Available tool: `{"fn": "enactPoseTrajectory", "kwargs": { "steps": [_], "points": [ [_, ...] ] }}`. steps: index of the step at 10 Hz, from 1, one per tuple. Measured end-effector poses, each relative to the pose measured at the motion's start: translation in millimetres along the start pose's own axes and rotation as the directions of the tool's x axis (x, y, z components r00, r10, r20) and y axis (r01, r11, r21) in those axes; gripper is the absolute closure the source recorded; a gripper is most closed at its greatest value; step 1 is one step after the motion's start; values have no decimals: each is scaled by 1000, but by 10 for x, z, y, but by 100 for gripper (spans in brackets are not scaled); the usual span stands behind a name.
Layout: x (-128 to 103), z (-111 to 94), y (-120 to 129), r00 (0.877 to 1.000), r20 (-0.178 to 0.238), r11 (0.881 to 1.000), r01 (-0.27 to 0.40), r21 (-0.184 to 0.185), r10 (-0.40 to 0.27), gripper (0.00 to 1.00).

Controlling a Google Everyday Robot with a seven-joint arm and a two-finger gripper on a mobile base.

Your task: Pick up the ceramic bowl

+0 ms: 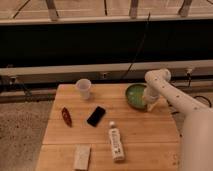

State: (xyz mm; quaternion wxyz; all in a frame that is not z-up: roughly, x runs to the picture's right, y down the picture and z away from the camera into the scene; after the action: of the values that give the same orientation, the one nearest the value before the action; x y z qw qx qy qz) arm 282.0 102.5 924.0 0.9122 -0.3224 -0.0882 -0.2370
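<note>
The ceramic bowl (134, 95) is round, shallow and green, with a lighter glossy inside. It sits on the wooden table (150, 135) at the back right. My white arm comes in from the lower right and bends over the bowl's right side. My gripper (150, 102) is down at the bowl's right rim, partly hidden by the arm's wrist.
A white cup (83, 88) stands at the back left of the table. A black phone (96, 116) lies in the middle, a red-brown packet (66, 116) at the left, a white bottle (116, 144) lying near the front, and a pale sponge (82, 156) at the front left edge.
</note>
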Motion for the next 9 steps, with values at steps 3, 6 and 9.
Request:
{"fn": "enactPoseTrajectory", "kwargs": {
  "steps": [3,6,9],
  "points": [
    [17,-36,21,1000,7,1000,-2,15,2,100],
    [51,-220,88,1000,11,999,-6,47,5,100],
    [25,-415,71,1000,-10,998,24,60,-24,100]
  ]
}}
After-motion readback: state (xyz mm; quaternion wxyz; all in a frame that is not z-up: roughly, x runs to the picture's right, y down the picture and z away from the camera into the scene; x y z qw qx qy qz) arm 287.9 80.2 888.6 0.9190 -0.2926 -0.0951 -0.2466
